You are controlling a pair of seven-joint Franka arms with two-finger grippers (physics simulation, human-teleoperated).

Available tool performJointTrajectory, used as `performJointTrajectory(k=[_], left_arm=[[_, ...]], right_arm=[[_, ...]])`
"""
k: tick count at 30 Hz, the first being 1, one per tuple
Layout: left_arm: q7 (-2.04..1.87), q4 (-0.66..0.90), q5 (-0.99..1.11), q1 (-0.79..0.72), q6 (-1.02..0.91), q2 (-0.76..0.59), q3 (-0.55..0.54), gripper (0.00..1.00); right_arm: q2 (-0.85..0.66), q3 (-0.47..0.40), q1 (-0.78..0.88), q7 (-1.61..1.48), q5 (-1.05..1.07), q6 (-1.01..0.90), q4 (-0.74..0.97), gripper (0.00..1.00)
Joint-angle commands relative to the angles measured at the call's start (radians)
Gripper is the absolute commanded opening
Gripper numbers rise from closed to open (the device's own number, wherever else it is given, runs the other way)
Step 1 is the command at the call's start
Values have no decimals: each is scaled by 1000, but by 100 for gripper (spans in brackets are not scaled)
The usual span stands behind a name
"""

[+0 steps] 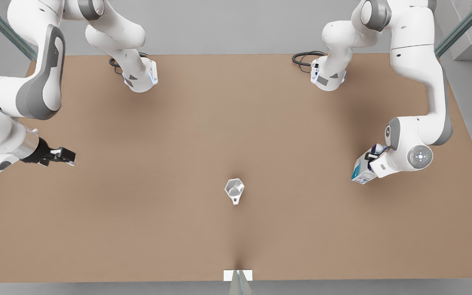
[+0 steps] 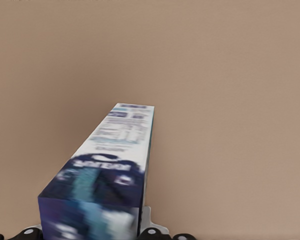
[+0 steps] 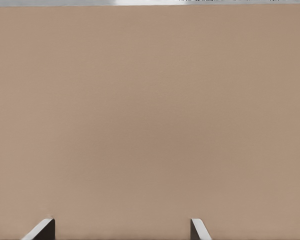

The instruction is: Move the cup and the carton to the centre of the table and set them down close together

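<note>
Front view, from the cup (image 1: 234,191) at mid-table (image 1: 236,123): we see the carton (image 1: 366,166) well off toward the front view's right, tilted, pinched in the left gripper (image 1: 370,156); nothing stands between. Right gripper (image 1: 64,156) waits far opposite.

Left wrist: carton's (image 2: 110,170) long axis runs away from us.

Right wrist: fingers (image 3: 40,230) spread, nothing between.

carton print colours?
White with dark blue and teal printing on the carton, clearest in the left wrist view.
</note>
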Motion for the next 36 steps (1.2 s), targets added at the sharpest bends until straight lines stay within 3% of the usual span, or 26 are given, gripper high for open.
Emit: performJointTrajectory(k=[1, 7, 10, 12, 19, 25, 32, 34, 35, 36], left_arm=[[0, 0, -4, -1, -2, -2, 0, 61], [-29, 32, -5, -4, -54, -61, -12, 63], [-117, 87, -19, -76, -132, -83, -38, 63], [-232, 127, -48, -80, -213, -83, -141, 63], [-687, 158, -191, -106, -235, -74, -477, 63], [-1079, 380, -221, -373, -138, 156, -497, 63], [-1208, 497, -215, -476, -42, 314, -494, 63], [-1206, 497, -215, -476, -26, 328, -495, 68], [-1201, 497, -214, -476, -20, 334, -495, 100], [-1201, 497, -215, -476, -20, 334, -494, 100]], right_arm=[[8, 0, -3, 2, 5, -1, 10, 100], [37, 3, 3, 4, 8, 8, 66, 100], [42, 3, 6, 1, -1, 13, 92, 100], [43, 3, 10, 1, -1, 16, 110, 100], [43, 6, 15, 1, -3, 13, 110, 100], [42, 6, 15, 1, -3, 14, 112, 100], [43, 8, 18, 1, -1, 16, 112, 100], [45, 8, 18, 1, -1, 16, 112, 100], [45, 8, 18, 1, -1, 16, 112, 100], [45, 8, 18, 1, -1, 18, 112, 100]])
